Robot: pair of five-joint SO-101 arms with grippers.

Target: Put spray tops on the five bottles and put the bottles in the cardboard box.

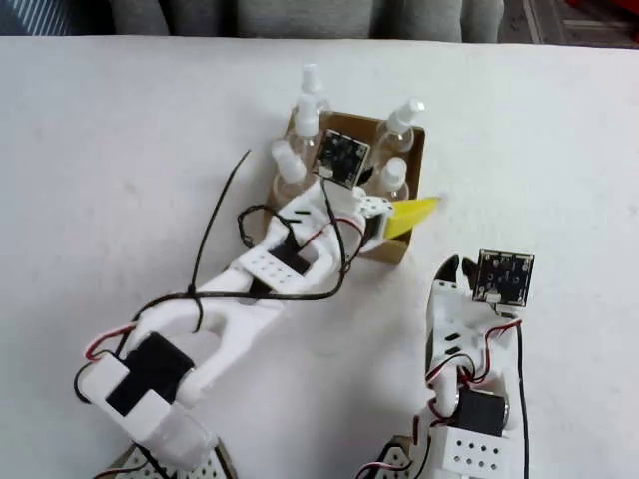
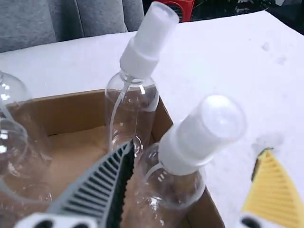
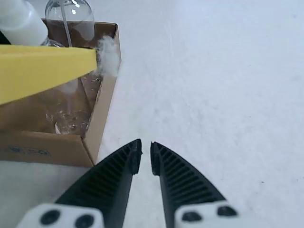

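Note:
The cardboard box [image 1: 413, 152] stands at the table's middle with several clear bottles in it, each with a white spray top. My left gripper [image 2: 197, 152] is open around the near right bottle [image 2: 183, 164], which stands upright in the box's corner [image 2: 61, 111]. Its grey finger [image 2: 102, 190] is inside the box and its yellow finger [image 2: 270, 190] outside the wall. In the high view the left gripper [image 1: 401, 205] hangs over the box's right side. My right gripper [image 1: 451, 267] is slightly open and empty, low over the table to the right of the box [image 3: 102, 118].
Another capped bottle [image 2: 135, 90] stands behind the near one. The left arm's black cable [image 1: 215, 230] loops over the table left of the box. White table [image 1: 539, 130] lies open to the right and left. Grey chairs line the far edge.

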